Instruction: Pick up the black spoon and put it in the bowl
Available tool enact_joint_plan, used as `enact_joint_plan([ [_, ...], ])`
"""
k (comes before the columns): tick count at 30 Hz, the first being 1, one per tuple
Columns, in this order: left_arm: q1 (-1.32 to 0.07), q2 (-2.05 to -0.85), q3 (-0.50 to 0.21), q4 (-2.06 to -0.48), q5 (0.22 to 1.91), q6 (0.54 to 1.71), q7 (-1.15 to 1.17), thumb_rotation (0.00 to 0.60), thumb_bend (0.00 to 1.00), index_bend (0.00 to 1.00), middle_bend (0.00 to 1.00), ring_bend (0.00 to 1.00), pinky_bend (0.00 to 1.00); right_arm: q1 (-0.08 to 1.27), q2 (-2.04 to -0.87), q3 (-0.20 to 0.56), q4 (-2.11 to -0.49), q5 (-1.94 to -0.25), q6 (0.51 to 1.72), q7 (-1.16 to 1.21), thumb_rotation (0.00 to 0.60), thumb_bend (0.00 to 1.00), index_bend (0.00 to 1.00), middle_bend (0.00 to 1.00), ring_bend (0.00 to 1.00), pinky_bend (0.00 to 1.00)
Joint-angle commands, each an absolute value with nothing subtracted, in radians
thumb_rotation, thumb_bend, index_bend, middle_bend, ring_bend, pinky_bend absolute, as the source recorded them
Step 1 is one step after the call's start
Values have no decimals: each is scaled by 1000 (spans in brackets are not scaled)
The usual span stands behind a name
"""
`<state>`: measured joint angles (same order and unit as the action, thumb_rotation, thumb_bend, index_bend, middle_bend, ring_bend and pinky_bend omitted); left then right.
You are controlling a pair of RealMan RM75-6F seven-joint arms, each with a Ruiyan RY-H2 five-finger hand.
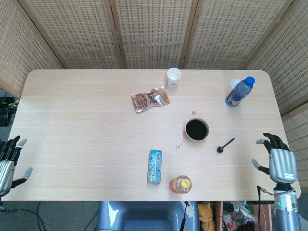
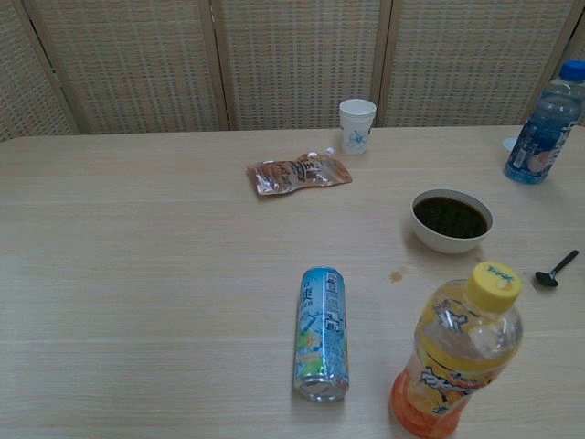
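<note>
The small black spoon (image 1: 225, 145) lies flat on the table, just right of the bowl (image 1: 197, 130); the chest view shows the spoon (image 2: 557, 269) near its right edge. The bowl (image 2: 452, 220) is white outside and holds a dark filling. My right hand (image 1: 277, 156) hovers above the table's right edge, fingers apart and holding nothing, well right of the spoon. At the left edge of the table my left hand (image 1: 9, 161) also holds nothing, its fingers spread. Neither hand appears in the chest view.
A blue can (image 1: 154, 166) lies on its side near the front, beside an upright orange-drink bottle (image 1: 180, 184). A foil snack pouch (image 1: 150, 99) and a paper cup (image 1: 173, 77) sit further back. A blue-capped bottle (image 1: 239, 92) stands at the back right.
</note>
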<state>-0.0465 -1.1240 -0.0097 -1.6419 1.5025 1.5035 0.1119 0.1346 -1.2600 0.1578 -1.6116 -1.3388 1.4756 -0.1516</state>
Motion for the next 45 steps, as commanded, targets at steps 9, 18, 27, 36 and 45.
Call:
enact_joint_plan([
  [9, -49, -1113, -18, -1652, 1505, 1511, 125, 600, 323, 0, 0, 0, 0, 143, -1246, 162, -1617, -1338, 1454, -138, 600, 312, 397, 379, 289, 425],
  [18, -62, -1094, -23, -1666, 1517, 1504, 140, 600, 323, 0, 0, 0, 0, 183, -1182, 167, -1662, -1321, 1355, -109, 600, 391, 322, 695, 738, 823],
  [27, -79, -1087, -30, -1680, 1514, 1485, 154, 600, 324, 0, 0, 0, 0, 309, -1075, 157, -1712, -1284, 1032, 52, 600, 740, 298, 903, 962, 1000],
  [36, -85, -1079, -32, -1689, 1504, 1474, 166, 600, 323, 0, 0, 0, 0, 459, -1086, 132, -1627, -1267, 720, 175, 600, 969, 268, 935, 989, 1000],
  [45, -88, -1079, -31, -1689, 1496, 1467, 168, 600, 324, 0, 0, 0, 0, 528, -1159, 106, -1543, -1261, 609, 196, 600, 988, 263, 939, 992, 1000],
])
